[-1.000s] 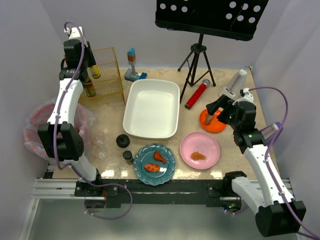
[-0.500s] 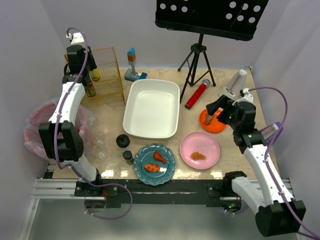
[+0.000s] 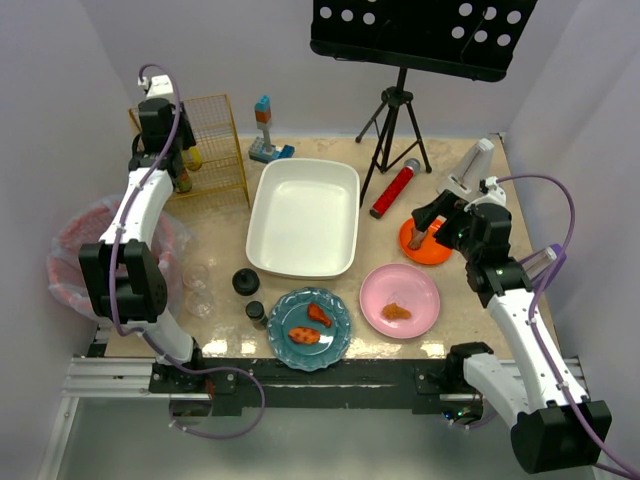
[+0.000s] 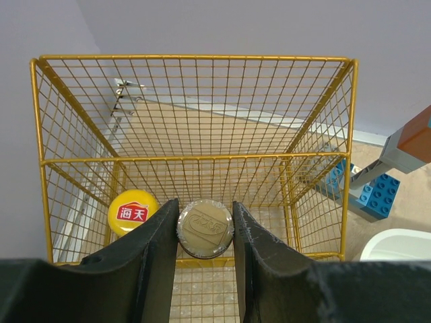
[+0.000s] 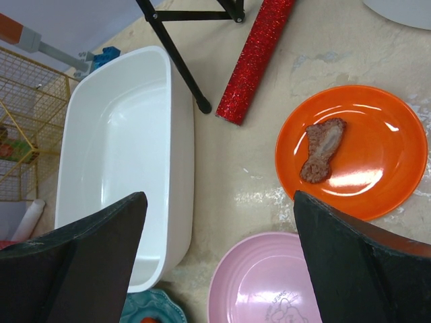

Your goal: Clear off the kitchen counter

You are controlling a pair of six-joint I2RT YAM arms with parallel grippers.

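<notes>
Though half-hidden, bottle btwn L pincer

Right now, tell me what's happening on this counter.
The left gripper is at the yellow wire rack, jaws either side of a gold-lidded bottle beside a yellow-capped bottle; a grip can't be confirmed. The right gripper hangs open above the beige stone-look counter, between the white rectangular tub and the round orange plate holding a brown food piece.

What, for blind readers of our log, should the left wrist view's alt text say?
The left gripper grips a brown-lidded bottle, seen from above, in a yellow wire basket, beside a yellow cap with a red logo. Toy blocks and a white tub corner sit to the right.
</notes>
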